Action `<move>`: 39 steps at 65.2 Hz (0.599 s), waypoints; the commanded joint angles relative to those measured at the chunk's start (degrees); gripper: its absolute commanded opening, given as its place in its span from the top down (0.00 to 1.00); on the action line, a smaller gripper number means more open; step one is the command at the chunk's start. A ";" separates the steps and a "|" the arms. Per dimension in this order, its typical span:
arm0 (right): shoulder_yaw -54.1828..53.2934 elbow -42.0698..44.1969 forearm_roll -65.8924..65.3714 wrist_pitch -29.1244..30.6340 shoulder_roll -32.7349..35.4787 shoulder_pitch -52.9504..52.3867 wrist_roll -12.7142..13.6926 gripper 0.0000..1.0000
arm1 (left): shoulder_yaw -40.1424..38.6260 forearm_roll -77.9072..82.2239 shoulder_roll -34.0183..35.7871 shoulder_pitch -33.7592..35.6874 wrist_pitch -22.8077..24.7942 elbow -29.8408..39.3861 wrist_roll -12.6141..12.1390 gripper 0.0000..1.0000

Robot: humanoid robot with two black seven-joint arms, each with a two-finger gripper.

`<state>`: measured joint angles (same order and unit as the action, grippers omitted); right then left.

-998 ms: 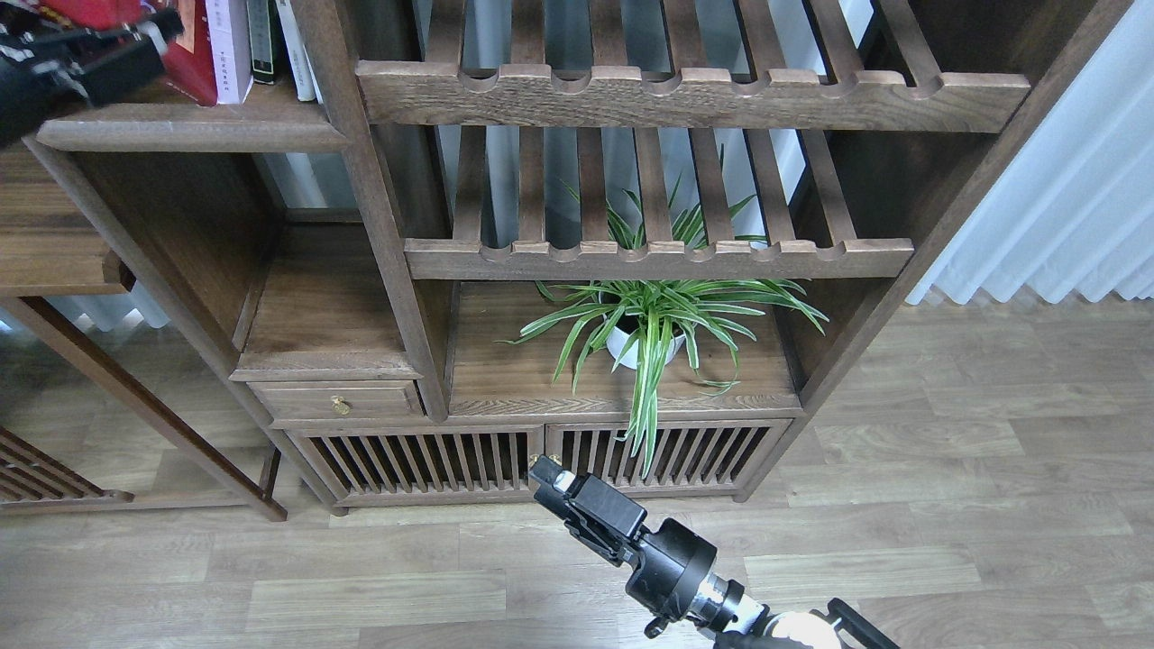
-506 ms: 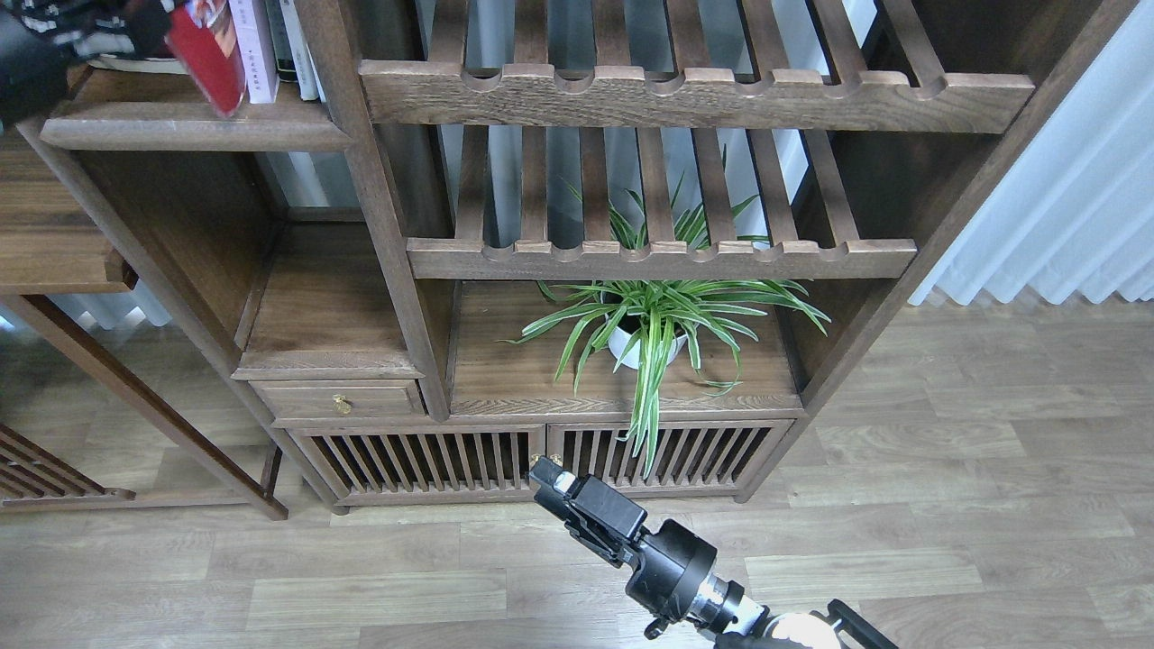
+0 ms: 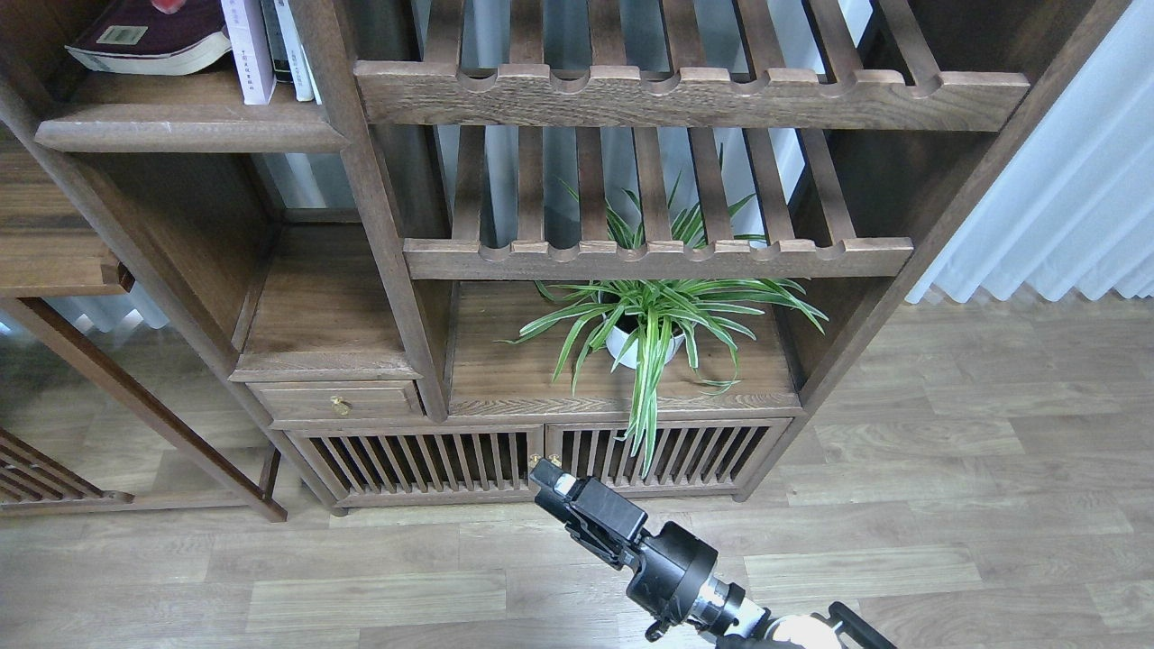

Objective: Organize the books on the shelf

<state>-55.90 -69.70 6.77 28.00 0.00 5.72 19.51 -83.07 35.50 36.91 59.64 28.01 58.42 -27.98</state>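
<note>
1. Books, top-left of head view: thick maroon book (image 3: 149, 41) lies flat on the shelf (image 3: 189, 126), back cover up, small label showing. Pale lavender-white book (image 3: 248, 50) stands upright just beside it, to its right, w/ a dark spine and a white spine (image 3: 290, 45) further right against the cabinet post.
2. Red book: only a small red patch (image 3: 167, 5) shows at the top edge, above the maroon one. Cannot tell whether it rests on it or is carried.
3. Change vs. half a second ago: the red book was held tilted at the shelf's left end by the left arm; both are now gone from view, bar that red patch. The maroon book, then hidden behind the arm, is now exposed.
4. Left gripper: out of view; state not observable.
5. Right gripper (image 3: 550, 476): low at bottom centre, over the floor in front of the lower slatted doors (image 3: 541, 460). Position unchanged across the frames. Seen end-on and dark; cannot tell if fingers are spread or pressed together. Carries nothing visible.
6. Judgement: the red book appears lifted clear, approx. mid-task. Maroon book is lying flat, not upright w/ the row, so it likely needs standing up. Placement of the red book not confirmed.
7. Surroundings: potted spider plant (image 3: 649, 329) on the lower board, well apart from the books; no involvement.
</note>
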 commanded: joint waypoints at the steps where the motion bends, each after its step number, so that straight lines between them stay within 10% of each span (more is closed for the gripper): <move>1: 0.18 0.00 0.08 0.00 0.00 0.00 0.00 0.15 | -0.16 0.01 0.27 0.04 -0.01 -2.60 -0.02 0.94; 39: 0.09 -0.35 0.00 0.00 0.00 0.52 0.00 0.15 | 1.25 12.84 -10.27 9.53 -0.01 -19.39 -0.02 0.94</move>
<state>-55.80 -69.96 6.77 28.00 0.00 6.09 19.51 -82.49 46.11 27.50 67.40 28.00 42.34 -27.98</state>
